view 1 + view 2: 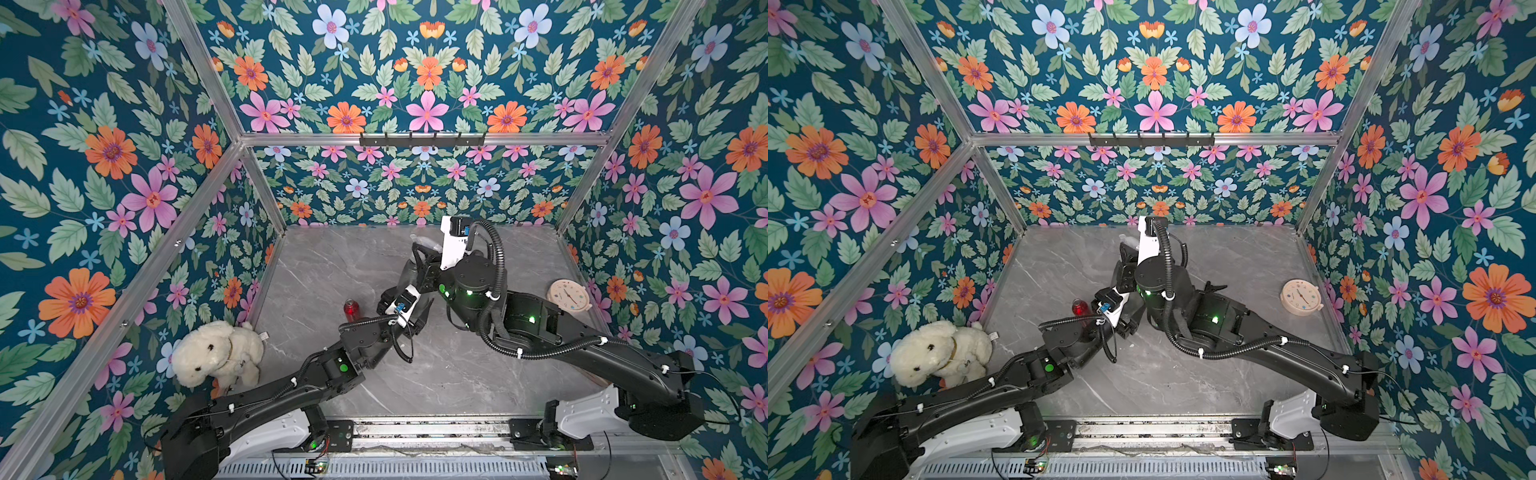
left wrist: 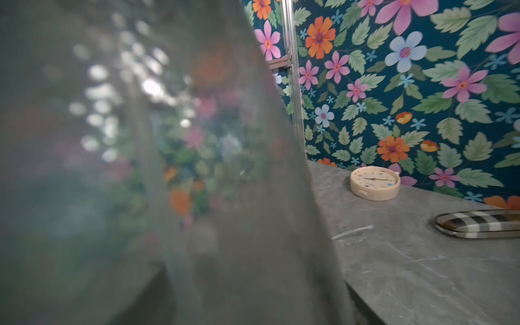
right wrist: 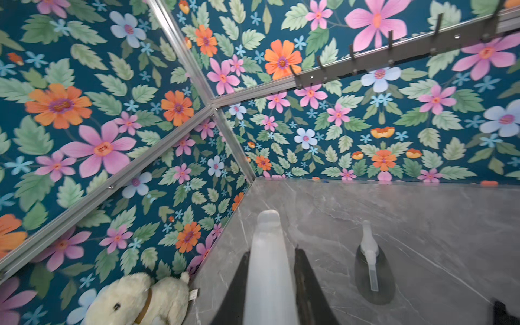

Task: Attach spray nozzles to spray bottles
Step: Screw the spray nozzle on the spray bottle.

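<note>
The whitish spray nozzle has its long axis roughly level, with the spout toward the back-left corner. It sits above the upright grey spray bottle at the centre of the table. The clock dial is too small to read. The right gripper is clamped nearly closed on the spray nozzle. The left gripper holds the bottle's body, jaws partway apart.
</note>
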